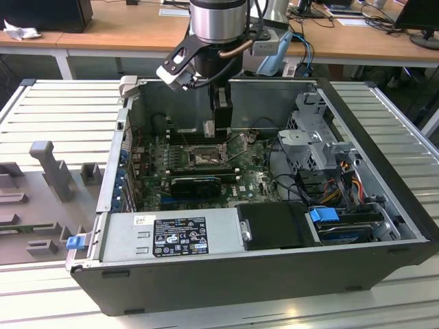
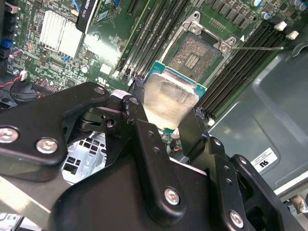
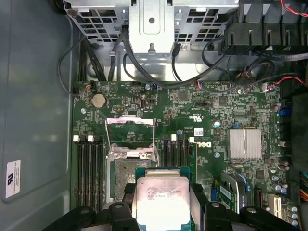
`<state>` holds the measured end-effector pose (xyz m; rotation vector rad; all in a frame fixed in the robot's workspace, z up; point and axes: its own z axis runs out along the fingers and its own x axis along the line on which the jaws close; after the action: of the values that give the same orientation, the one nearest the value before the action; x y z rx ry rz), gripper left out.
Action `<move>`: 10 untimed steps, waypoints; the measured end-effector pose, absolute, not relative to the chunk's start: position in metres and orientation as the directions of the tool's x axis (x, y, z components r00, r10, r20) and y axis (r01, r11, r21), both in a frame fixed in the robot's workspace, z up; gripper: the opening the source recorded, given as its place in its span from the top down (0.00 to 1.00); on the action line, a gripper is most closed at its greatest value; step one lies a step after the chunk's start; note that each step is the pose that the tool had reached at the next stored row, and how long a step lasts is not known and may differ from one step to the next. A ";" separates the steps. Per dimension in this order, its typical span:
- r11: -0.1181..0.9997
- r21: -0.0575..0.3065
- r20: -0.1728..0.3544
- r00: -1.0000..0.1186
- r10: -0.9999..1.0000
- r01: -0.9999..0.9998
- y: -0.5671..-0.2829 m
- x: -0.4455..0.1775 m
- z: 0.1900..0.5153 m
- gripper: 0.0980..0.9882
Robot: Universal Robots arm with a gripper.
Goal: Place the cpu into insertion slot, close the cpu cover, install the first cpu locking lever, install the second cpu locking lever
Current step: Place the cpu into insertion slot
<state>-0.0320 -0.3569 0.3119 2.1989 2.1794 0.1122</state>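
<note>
My gripper (image 2: 168, 98) is shut on the cpu (image 2: 171, 103), a flat square chip with a pale silver top, held by two opposite edges between black fingers (image 2: 139, 120). In the first wrist view the cpu (image 3: 161, 202) hangs just above and partly over the insertion slot (image 3: 124, 175), a dark square socket with a metal rim. The cpu cover (image 3: 130, 120) stands raised at the socket's far side. In the second wrist view the insertion slot (image 2: 197, 55) lies open beyond the chip, with a thin locking lever (image 2: 260, 47) swung out beside it. In the exterior view my gripper (image 1: 218, 127) hovers over the insertion slot (image 1: 204, 156).
Long black memory slots (image 3: 89, 168) flank the socket on both sides. A black finned card (image 1: 195, 184) lies in front of the socket. A silver heatsink (image 3: 245, 144), cable bundles (image 3: 144, 72), the drive cage (image 1: 312, 137) and the case walls (image 1: 274, 96) surround the board.
</note>
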 end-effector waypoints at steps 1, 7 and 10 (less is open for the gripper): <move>-0.010 0.082 0.021 0.008 1.000 0.997 -0.357 -0.032 0.312 0.52; -0.010 0.082 0.021 0.008 1.000 0.997 -0.357 -0.033 0.309 0.52; -0.010 0.082 0.021 0.008 1.000 0.997 -0.356 -0.033 0.306 0.52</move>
<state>-0.0332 -0.3565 0.3057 2.1991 2.1792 0.1123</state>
